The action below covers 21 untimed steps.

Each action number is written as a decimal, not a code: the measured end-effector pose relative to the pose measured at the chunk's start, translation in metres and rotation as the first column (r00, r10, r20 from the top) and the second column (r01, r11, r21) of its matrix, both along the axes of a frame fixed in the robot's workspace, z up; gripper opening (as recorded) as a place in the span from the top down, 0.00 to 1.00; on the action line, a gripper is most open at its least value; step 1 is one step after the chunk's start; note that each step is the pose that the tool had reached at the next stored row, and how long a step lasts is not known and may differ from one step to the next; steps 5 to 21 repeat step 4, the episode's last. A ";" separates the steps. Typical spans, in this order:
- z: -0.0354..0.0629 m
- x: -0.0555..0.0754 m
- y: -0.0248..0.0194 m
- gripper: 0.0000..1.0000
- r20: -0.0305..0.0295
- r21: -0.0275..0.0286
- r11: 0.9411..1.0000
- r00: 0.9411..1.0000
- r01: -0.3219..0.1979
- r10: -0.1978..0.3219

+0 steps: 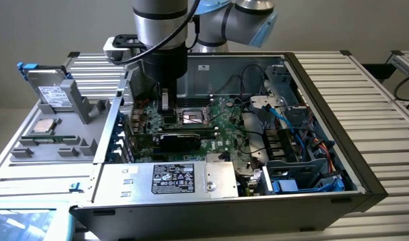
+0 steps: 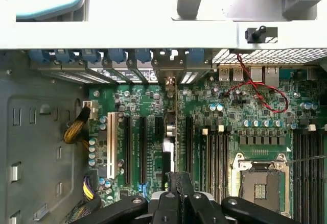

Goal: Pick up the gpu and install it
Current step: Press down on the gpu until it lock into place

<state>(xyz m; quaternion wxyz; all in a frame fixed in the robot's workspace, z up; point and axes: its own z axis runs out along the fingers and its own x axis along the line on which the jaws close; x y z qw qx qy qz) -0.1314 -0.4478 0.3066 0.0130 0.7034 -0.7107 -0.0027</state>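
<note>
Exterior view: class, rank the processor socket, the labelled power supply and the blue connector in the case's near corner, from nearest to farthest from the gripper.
1. Processor socket: on the board, just beside the gripper.
2. Power supply: along the case's near edge, below the board in this view.
3. Blue connector: in the near corner, on the exterior view's right.

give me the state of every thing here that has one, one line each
gpu: standing on edge in a motherboard slot, inside the case
gripper: shut, above the motherboard, holding nothing
computer case: side panel off, interior exposed
cpu socket: empty, no cooler on it
hard drive: upright in the grey holder outside the case
</note>
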 end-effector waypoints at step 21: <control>0.0001 0.000 0.0000 0.88 0.000 0.000 1.000 1.000 0.000 0.000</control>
